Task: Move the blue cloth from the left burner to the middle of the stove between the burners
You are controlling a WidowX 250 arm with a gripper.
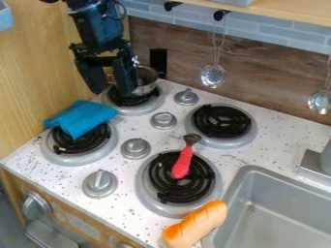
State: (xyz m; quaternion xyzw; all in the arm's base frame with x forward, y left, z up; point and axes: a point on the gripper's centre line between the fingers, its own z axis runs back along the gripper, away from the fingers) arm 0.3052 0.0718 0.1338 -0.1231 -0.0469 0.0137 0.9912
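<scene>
The pot [146,88] crowds the claw [113,91] at 11 o'clock, and a slotted ladle [213,76] hangs at 1 o'clock; above the low central knob [163,120], open room runs toward 4 o'clock.

- Pot [147,85], 11 o'clock: shiny metal.
- Towel [81,117], 9 o'clock: matt cloth.
- Backsplash [184,53], 12 o'clock: matt wood grain.
- Skimmer [213,76], 1 o'clock: glossy metal.
- Bread roll [195,224], 6 o'clock: smooth, faint sheen.
- Sink [275,218], 5 o'clock: smooth, satin.

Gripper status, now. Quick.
Gripper: open, fingers apart, in front of or close beside the metal pot; whether it touches the pot cannot be told.
</scene>
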